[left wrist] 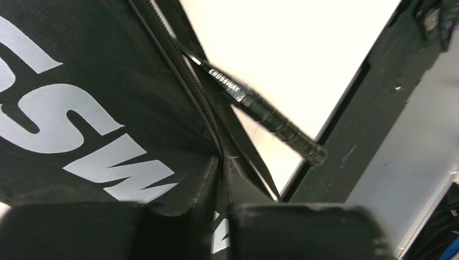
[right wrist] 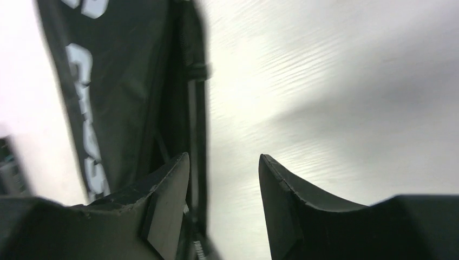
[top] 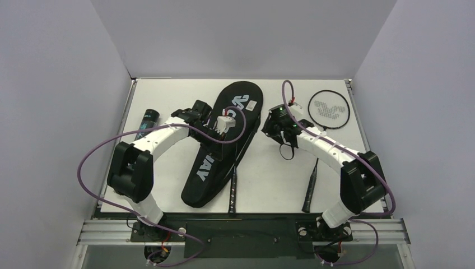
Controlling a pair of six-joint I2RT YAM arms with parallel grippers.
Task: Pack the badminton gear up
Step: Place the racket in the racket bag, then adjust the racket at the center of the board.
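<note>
top view: the racket bag (top: 201, 174) lies lengthwise at the centre of the desk (top: 269, 185), with a racket handle (top: 232, 193) protruding toward the near edge. the second racket (top: 329, 109) lies by the right edge and the black tube (top: 148, 119) at the left edge. the left gripper (top: 223, 124) is over the bag, the right gripper (top: 278, 128) just beside it. left wrist view: fingers pressed nearly together, pinching a fold of bag fabric beside the zipper (left wrist: 238, 140). right wrist view: pincer spread, nothing between, over bare desk alongside the bag's edge.

Top camera looks steeply down from the near edge over the whole table (top: 162, 95). Both wrist cameras sit close, sharing the bag (top: 197, 188) and its zipper edge.
</note>
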